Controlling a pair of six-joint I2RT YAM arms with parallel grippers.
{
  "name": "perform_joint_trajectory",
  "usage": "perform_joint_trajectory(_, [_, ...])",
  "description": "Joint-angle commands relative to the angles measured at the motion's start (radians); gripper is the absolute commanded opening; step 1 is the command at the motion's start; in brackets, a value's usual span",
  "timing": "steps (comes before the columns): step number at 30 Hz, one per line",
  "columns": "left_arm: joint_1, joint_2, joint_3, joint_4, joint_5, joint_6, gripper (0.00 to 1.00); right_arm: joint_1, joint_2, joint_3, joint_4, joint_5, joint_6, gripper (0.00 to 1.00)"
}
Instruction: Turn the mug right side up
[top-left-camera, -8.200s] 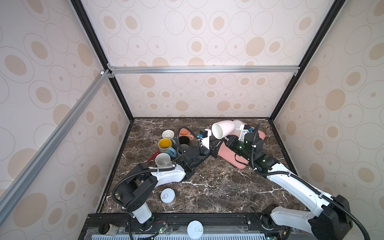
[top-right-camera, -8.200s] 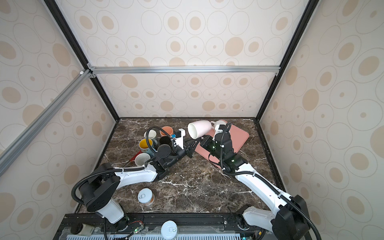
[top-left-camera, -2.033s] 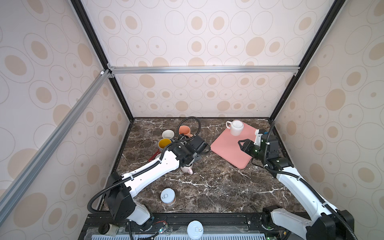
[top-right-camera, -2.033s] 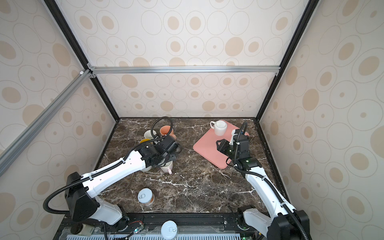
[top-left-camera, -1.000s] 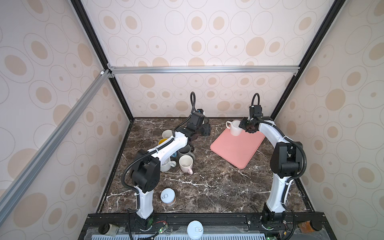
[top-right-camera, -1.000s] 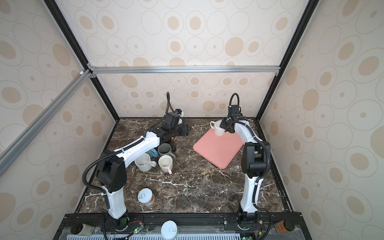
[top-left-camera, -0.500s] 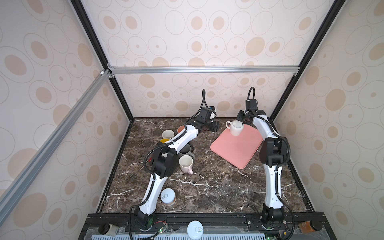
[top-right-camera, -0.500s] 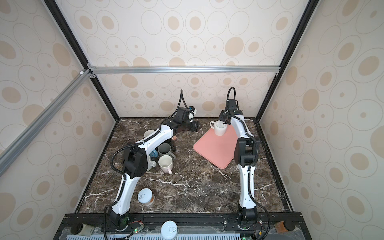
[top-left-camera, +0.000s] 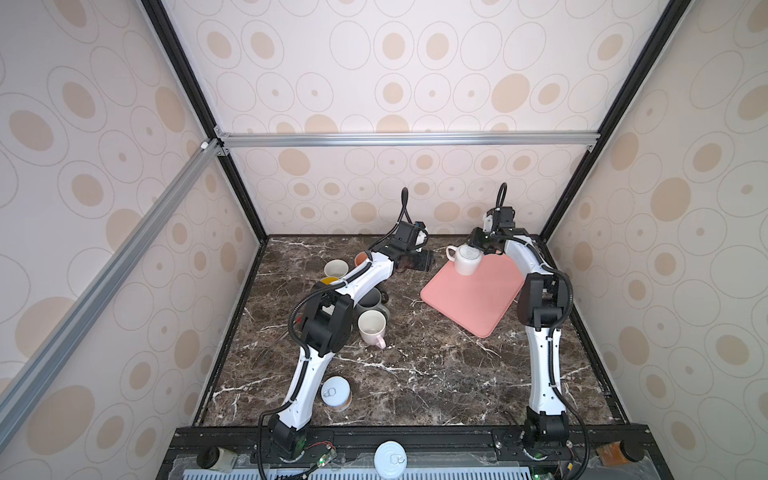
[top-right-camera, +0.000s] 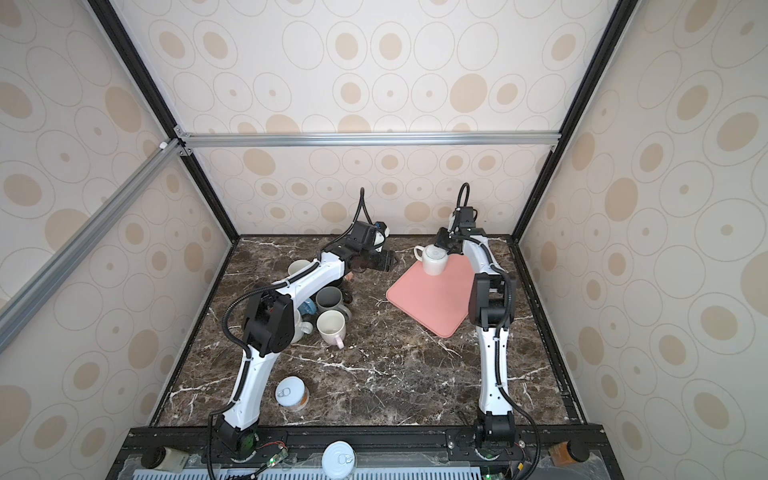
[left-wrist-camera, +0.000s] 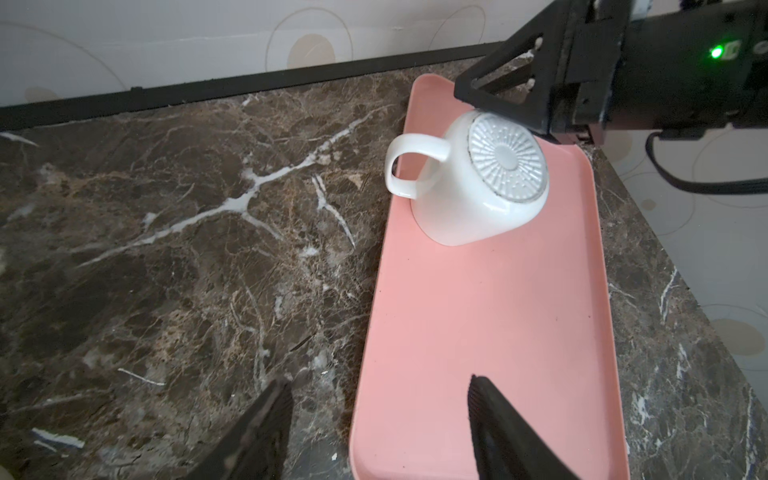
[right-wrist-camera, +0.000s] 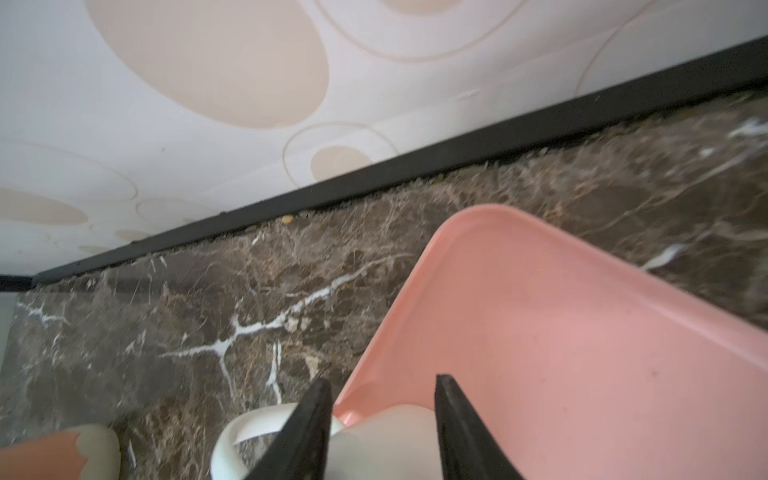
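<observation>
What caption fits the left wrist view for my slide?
Upside-down white mug on a pink tray, right fingers at its base, left fingers open in the foreground.

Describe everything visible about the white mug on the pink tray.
The white mug looks glazed ceramic, with one loop handle and a ribbed, radial-patterned base. It stands upside down, rim on the far end of the pink tray, handle toward the left arm. The right gripper straddles its base; contact is unclear.
</observation>
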Motion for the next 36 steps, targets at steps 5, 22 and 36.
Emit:
perform_joint_trajectory(5, [0.013, -0.126, -0.094, 0.056, -0.023, 0.014, 0.67, 0.007, -0.110, -0.135, -0.015, -0.163, -0.085, 0.41])
perform_joint_trajectory(22, [0.017, -0.336, -0.405, 0.185, -0.009, -0.007, 0.65, 0.030, -0.449, -0.662, 0.073, -0.222, -0.120, 0.39])
perform_joint_trajectory(36, [-0.074, -0.326, -0.434, 0.205, 0.039, -0.038, 0.62, 0.044, -0.720, -1.019, 0.100, -0.098, -0.017, 0.36])
